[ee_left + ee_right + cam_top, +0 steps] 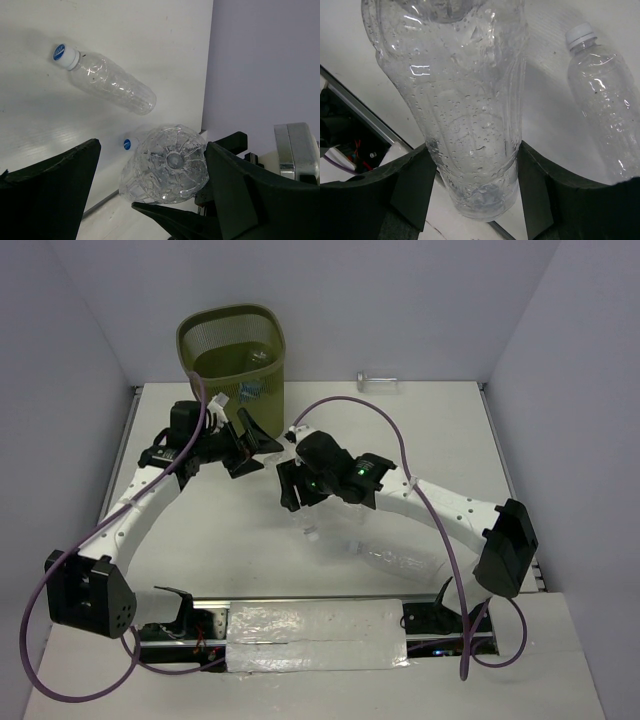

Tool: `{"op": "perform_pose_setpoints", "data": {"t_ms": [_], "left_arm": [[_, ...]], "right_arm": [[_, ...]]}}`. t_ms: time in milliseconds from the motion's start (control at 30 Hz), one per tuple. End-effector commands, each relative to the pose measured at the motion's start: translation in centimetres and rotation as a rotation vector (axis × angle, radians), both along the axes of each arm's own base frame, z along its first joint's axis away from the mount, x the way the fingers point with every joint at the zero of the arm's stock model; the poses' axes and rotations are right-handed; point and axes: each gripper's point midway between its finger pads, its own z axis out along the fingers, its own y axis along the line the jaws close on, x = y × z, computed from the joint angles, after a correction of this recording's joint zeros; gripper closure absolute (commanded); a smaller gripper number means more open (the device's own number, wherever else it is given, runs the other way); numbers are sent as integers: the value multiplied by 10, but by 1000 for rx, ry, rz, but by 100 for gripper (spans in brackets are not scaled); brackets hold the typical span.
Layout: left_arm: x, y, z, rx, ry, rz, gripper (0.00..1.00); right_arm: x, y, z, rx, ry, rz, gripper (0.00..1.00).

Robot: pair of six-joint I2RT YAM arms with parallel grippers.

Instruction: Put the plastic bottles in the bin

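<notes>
**Gripping the wet bottle (465,90) at the middle of the desk (450,440)**

Stretching under both arms, the white desk is carrying everything. The green mesh bin (205,380) is standing at its far left corner, just beyond the left tool (262,448), whose fingers are hanging spread wide.

The right tool (475,155) is pinching the wet bottle across its ribbed body. Its black pads (415,185) are pressing on both sides, and droplets are clinging inside the clear wall.

A neighbouring bottle (602,105) is lying flat on the desk just beside it, wearing a white cap (580,34). The left wrist camera is showing a lying bottle (112,85) with a blue-topped cap (60,52); I cannot tell whether it is that same neighbour.

A far bottle (378,381) is lying along the back edge, well apart from the bin.
</notes>
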Motion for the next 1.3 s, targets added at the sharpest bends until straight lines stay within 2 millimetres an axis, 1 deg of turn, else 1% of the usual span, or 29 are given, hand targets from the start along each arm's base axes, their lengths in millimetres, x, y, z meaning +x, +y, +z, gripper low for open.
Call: {"op": "perform_pose_setpoints", "data": {"t_ms": [0, 133, 333, 600, 667, 800, 867, 933, 1033, 1067, 1267], "left_arm": [[-8, -9, 23, -36, -60, -52, 1], [-6, -7, 29, -30, -81, -35, 1], [-6, -5, 36, -33, -111, -24, 1], [-6, -3, 48, -24, -150, -22, 1], [-5, -3, 48, -26, -152, -24, 1], [-7, -6, 35, -16, -119, -62, 1], [-9, -7, 24, 0, -91, -75, 1], [-10, -6, 13, 21, -74, -87, 1], [-12, -6, 5, 46, -65, -101, 1], [-13, -6, 3, 55, -68, -107, 1], [-13, -3, -7, 106, -59, -108, 1]], "right_arm": [[9, 18, 31, 95, -58, 8, 33], [9, 17, 29, 96, -53, 3, 33], [2, 18, 22, 97, -26, 25, 33], [-1, 16, 15, 89, -10, 26, 33], [-1, 15, 13, 89, -8, 23, 33], [0, 16, 16, 92, -12, 20, 32], [1, 16, 18, 96, -17, 20, 32], [2, 17, 16, 86, -15, 21, 31], [4, 22, 19, 87, -15, 26, 31], [5, 23, 15, 81, -9, 26, 31], [7, 30, 14, 83, 5, 35, 30]]}}
